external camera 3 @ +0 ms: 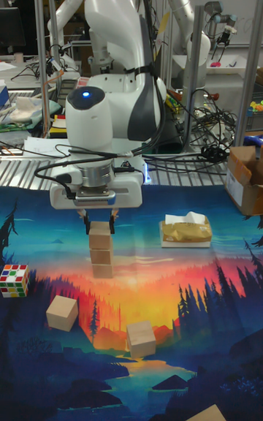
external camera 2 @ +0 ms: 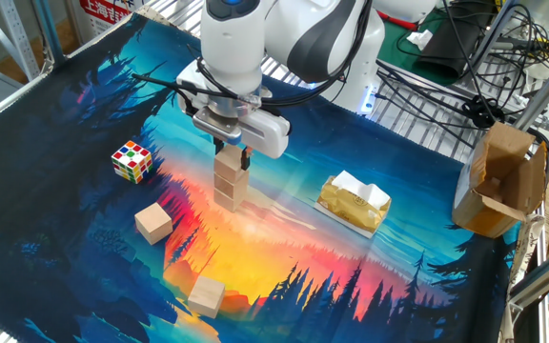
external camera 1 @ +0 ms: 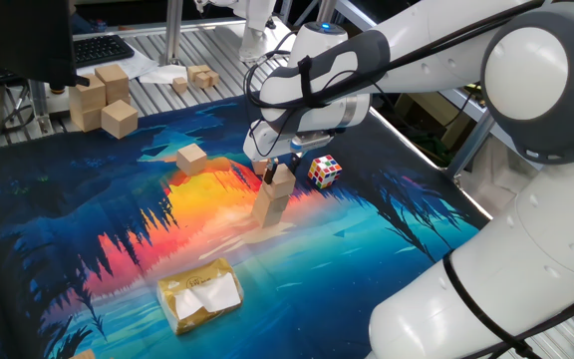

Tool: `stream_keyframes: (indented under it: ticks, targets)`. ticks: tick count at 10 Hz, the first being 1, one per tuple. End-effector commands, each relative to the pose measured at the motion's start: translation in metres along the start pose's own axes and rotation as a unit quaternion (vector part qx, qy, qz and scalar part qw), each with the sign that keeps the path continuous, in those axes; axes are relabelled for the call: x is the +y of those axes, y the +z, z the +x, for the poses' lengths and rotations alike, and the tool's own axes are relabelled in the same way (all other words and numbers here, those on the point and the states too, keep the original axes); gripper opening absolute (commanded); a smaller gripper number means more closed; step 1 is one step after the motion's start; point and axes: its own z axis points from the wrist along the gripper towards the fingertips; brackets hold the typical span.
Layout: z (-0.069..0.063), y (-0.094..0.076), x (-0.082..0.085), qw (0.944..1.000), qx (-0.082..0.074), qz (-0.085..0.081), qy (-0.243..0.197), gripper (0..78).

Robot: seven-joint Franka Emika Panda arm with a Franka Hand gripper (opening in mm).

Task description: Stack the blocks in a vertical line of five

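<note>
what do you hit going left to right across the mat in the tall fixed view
puzzle cube → loose block → stack of blocks with the gripper on its top block → second loose block → tissue pack → cardboard box at the right edge

A stack of three small light-tan wooden cubes (external camera 3: 101,253) stands mid-mat on the desk's printed landscape mat (external camera 2: 417,276), directly beneath the claw (external camera 3: 100,224). In the tall fixed view, a multicoloured puzzle cube (external camera 3: 14,279) sits far left, two loose small wooden cubes (external camera 3: 63,313) (external camera 3: 141,338) lie before the stack, and a yellow tissue packet (external camera 3: 185,232) lies to its right, slightly behind
</note>
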Motion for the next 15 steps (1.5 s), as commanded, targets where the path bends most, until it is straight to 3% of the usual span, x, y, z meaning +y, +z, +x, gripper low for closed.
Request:
stream_keyframes:
  ticks: [1, 15]
  targets:
    - [-0.0011, -0.0014, -0.0004, 1.0, 0.0, 0.0, 0.008, 1.2]
    - [-0.0014, -0.0008, 0.0, 0.9999, 0.005, 0.006, 0.011, 1.2]
